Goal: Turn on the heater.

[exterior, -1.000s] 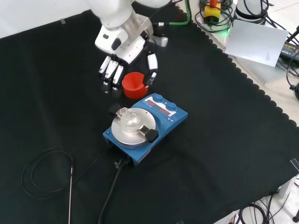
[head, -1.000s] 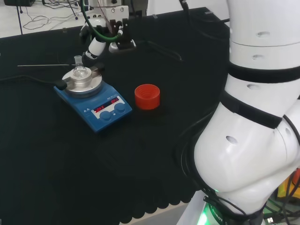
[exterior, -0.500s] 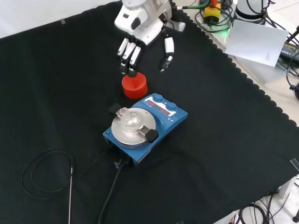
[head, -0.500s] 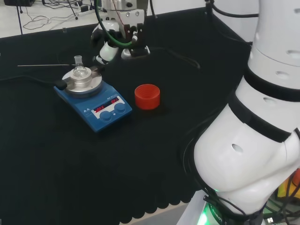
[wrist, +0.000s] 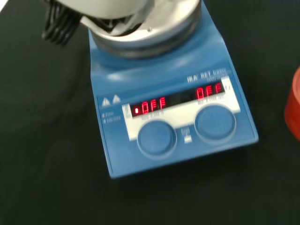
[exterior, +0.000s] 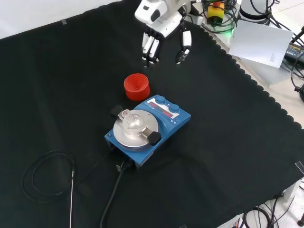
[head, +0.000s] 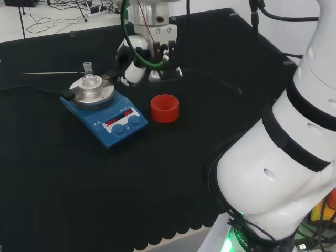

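A blue heater (exterior: 149,126) sits near the middle of a black-clothed surface (exterior: 237,142), a small glass flask (exterior: 131,119) standing on its round metal plate. In the wrist view, two round knobs (wrist: 157,138) sit under red lit displays on its front panel. A red ribbed ring (exterior: 137,87) stands just beside the knob end. In the front view, the hand (exterior: 164,35) hangs above the cloth beyond the ring, well apart from the heater, fingers relaxed and holding nothing. Reaching for the knobs, it could clip the ring, or come in too high and tip the flask.
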Motion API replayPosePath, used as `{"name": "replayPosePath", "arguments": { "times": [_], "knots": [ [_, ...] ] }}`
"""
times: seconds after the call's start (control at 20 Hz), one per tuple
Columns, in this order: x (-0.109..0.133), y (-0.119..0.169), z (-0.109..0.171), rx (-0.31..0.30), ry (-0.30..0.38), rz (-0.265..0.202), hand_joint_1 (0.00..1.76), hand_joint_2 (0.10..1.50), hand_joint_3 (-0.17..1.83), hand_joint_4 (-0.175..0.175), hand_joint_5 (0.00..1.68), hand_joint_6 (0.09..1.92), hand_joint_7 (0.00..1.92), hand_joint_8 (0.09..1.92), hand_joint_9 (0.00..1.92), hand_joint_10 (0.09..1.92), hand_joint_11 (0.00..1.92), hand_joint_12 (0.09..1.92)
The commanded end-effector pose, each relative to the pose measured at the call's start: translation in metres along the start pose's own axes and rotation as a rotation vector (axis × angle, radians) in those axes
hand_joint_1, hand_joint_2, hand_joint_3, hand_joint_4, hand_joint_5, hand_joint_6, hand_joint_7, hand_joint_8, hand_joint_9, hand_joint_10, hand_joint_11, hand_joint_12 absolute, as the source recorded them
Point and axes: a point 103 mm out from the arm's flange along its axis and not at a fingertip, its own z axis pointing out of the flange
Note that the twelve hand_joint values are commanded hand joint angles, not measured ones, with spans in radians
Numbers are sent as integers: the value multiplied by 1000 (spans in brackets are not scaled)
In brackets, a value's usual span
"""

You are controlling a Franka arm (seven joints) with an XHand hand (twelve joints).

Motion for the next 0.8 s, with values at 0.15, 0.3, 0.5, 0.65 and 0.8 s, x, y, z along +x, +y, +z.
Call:
{"name": "replayPosePath", "arguments": {
  "times": [0.15,0.3,0.5,0.65,0.8],
  "knots": [
    [5,-24,23,39,30,49,955,630,711,-39,446,368,934,762,1181,496,892,1173],
    [10,-27,26,55,17,46,958,629,713,-40,423,355,1013,798,1232,513,893,1171],
    [16,-28,32,101,-3,50,986,633,714,-56,412,321,1146,935,1376,565,1066,1027],
    [19,-29,35,123,-15,55,1020,644,698,-75,405,282,1223,1092,1490,676,1315,842],
    [19,-30,37,141,-25,59,1039,654,683,-87,411,249,1292,1218,1538,848,1481,739]
  ]
}}
